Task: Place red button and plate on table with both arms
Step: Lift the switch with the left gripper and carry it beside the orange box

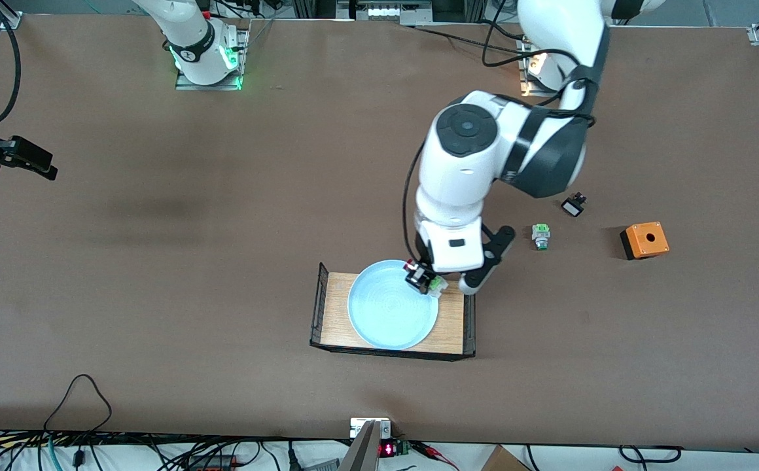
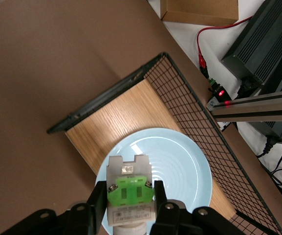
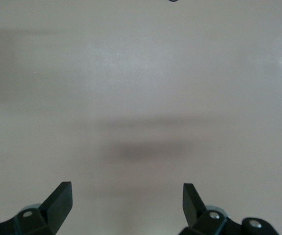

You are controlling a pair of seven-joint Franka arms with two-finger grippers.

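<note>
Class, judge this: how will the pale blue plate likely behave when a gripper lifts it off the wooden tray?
The plate looks rigid, so it should keep its shape. Its glossy surface may slip. The shallow raised rim offers the only grip, so it could tilt.

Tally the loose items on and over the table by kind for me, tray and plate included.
Push-button switches: 3: red button in the left gripper over the plate, green-and-white switch, black-and-white button
Plate: 1
Wooden tray: 1
Orange box: 1
Total: 6
</note>
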